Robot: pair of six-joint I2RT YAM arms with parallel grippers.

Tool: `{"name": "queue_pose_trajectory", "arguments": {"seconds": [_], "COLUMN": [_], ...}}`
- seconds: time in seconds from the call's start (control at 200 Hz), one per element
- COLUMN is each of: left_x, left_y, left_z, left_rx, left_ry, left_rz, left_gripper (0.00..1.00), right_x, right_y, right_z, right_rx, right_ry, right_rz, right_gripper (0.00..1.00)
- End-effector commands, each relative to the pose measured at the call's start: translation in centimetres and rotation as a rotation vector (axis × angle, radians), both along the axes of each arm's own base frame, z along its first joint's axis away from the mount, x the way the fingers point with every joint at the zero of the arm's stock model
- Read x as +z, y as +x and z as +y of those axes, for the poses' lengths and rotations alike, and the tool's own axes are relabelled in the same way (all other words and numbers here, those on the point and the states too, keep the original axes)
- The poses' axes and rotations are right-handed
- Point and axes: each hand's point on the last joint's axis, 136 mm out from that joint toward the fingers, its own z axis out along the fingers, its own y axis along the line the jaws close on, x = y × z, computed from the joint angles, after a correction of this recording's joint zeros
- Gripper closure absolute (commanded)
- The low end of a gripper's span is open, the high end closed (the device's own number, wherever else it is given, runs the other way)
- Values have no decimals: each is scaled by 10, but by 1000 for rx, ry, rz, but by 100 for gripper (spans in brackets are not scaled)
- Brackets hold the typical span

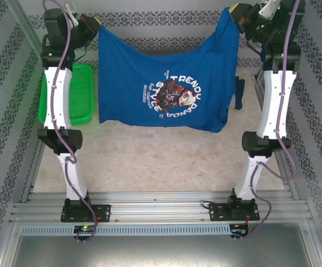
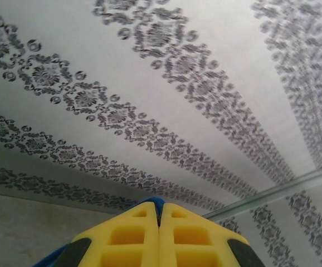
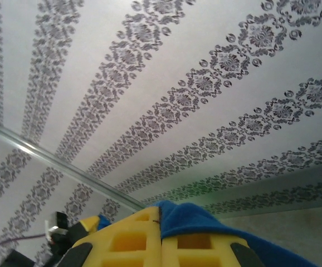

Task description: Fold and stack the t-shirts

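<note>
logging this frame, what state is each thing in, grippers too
t-shirt, unfolded, held up by two corners, sagging between them, print showing
left gripper, shut on t-shirt
right gripper, shut on t-shirt
basket, upright, nothing seen in it

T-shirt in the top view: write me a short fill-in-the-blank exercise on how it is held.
The t-shirt hanging between the arms is ____ in colour.
The left gripper and right gripper are each ____ on it.
The basket beside the left arm is ____ in colour.
Missing words: blue; shut; green.
</note>
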Motion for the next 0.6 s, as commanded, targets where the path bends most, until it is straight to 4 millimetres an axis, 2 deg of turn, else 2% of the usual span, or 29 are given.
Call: {"name": "queue_pose_trajectory", "arguments": {"seconds": [0.0,0.08,0.16,0.275,0.33,0.415,0.525,0.595], "left_x": [93,110,118,130,134,133,120,107], "left_y": [-24,-22,-22,-29,-33,-37,-38,-40], "left_z": [16,28,53,86,95,94,86,80], "left_rx": [-13,-1,51,101,109,74,35,9], "left_ry": [-125,-148,-170,-181,-167,-143,-73,-41], "left_rz": [-280,-366,-403,-457,-470,-473,-426,-377], "left_gripper": [100,100,100,100,100,100,100,100], "right_x": [45,68,94,109,107,97,76,54], "right_y": [-6,-7,-15,-19,-19,-20,-22,-25], "right_z": [-11,-19,-27,-54,-61,-61,-52,-44], "right_rx": [13,5,-13,-73,-70,-44,4,25], "right_ry": [79,71,76,112,111,76,17,-34], "right_rz": [-151,-280,-409,-460,-448,-407,-322,-244], "right_gripper": [100,100,100,100,100,100,100,100]}}
